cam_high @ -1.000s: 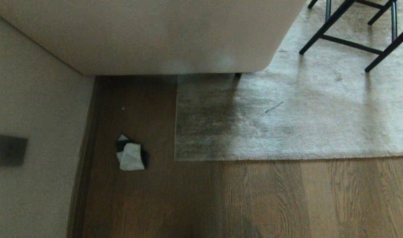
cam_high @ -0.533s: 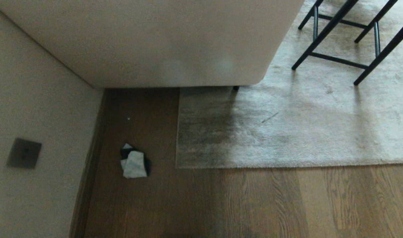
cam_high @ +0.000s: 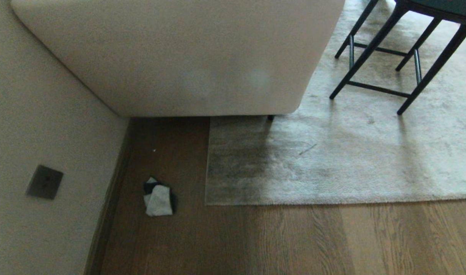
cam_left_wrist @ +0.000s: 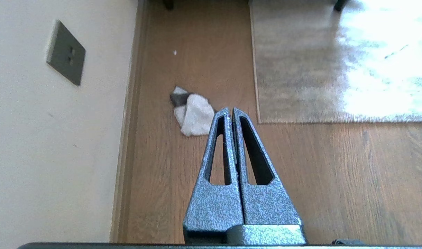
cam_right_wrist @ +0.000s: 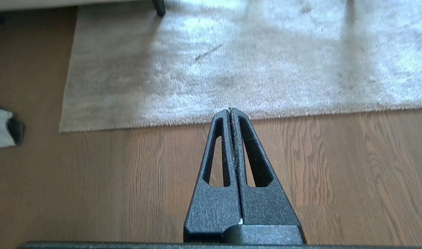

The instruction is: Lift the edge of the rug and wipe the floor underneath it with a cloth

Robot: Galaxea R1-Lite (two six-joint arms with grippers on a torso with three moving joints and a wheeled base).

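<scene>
head view shows the rug edge lying flat along the floor, its corner at the near left, just right of a bare strip of planks that runs back to the sofa; the cloth lies crumpled in that strip, near the skirting of the wall and apart from the rug's side border; a wall socket sits on the wall beside it; a black-legged stool stands on the rug toward its far right; wide open planks run along the whole near border. left gripper hangs above the floor with its fingers pressed together, tips near the cloth, holding nothing; right gripper is likewise closed and empty, tips over the rug's near border.
</scene>
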